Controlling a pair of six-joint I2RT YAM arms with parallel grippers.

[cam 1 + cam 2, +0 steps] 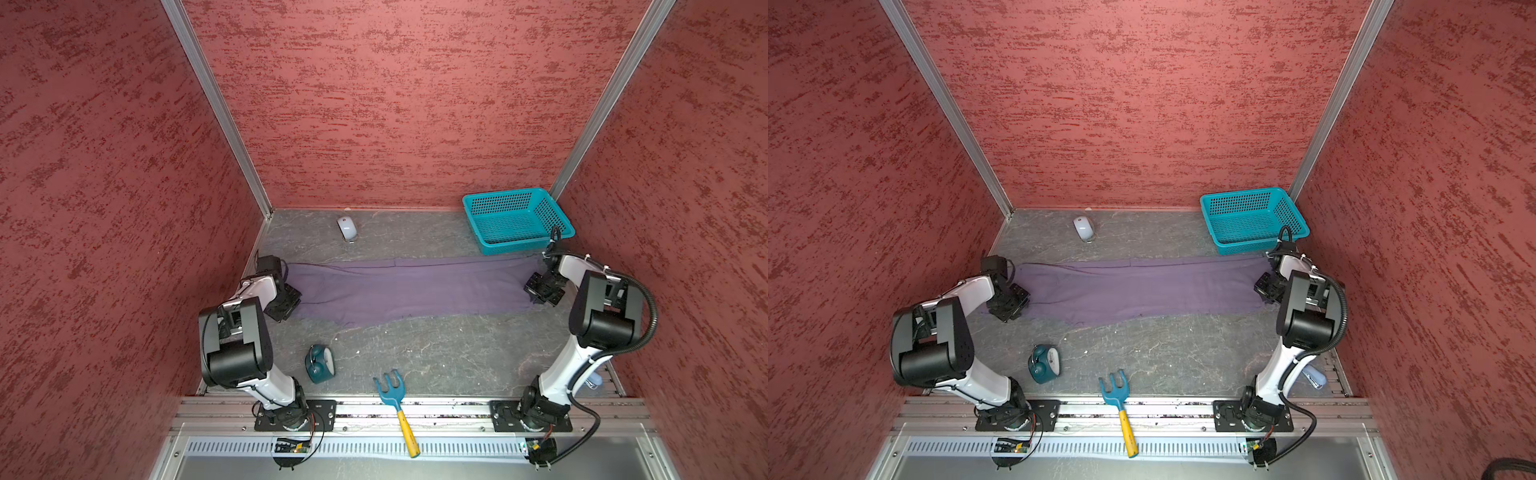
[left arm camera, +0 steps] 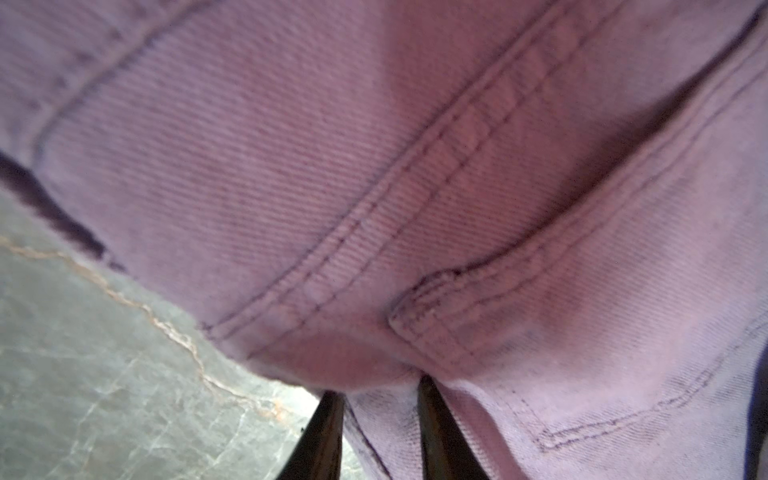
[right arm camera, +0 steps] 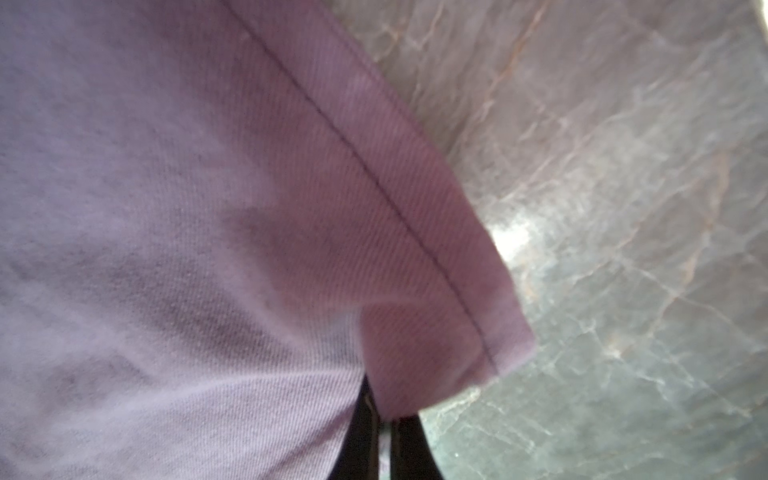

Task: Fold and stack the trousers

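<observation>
Trousers [image 1: 407, 291], ends hidden under left hand [image 1: 292, 300], right hand [image 1: 533, 291]

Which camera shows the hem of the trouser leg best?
The right wrist view: the hem is large and close, its stitch line clear, a corner at the right tool. In both top views it is only the small right-hand edge of the trousers. The left wrist view shows seams at the other end, no hem.

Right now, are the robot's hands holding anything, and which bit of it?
Yes, the right one holds the trousers. The left gripper is part open by the edge at the waist end; the right gripper pinches the hem of a leg.
</observation>
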